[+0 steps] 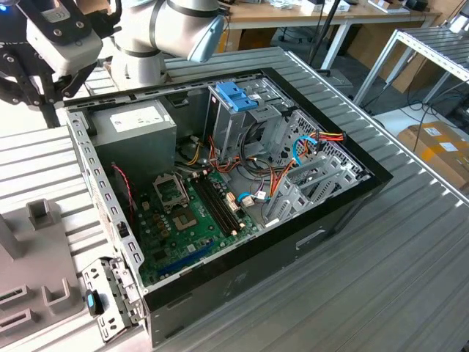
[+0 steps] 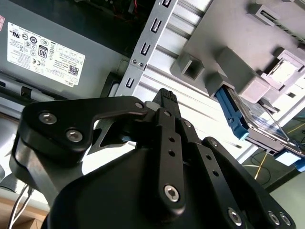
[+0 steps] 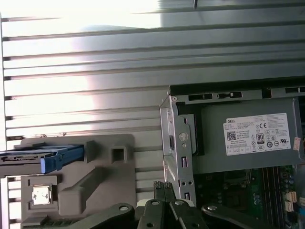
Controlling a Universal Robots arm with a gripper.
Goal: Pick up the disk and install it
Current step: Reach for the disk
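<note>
The disk (image 3: 45,158) stands on its edge in a slot of the grey fixture (image 3: 102,179), its blue side rail (image 2: 231,114) and silver body (image 2: 259,117) showing in both wrist views. My gripper (image 2: 164,95) is shut with nothing between its black fingertips (image 3: 164,187). It hangs over the corner of the open computer case (image 1: 88,158), beside the power supply, some way from the disk. In the exterior view the gripper (image 1: 52,117) is at the far upper left, above the ribbed table.
The open case holds a grey power supply box (image 1: 135,125), a motherboard (image 1: 183,213), cables and a drive cage with a bare blue bracket (image 1: 236,95). The case's metal rim (image 3: 178,143) lies just under the fingers. A small blue part (image 1: 91,301) sits near the fixture.
</note>
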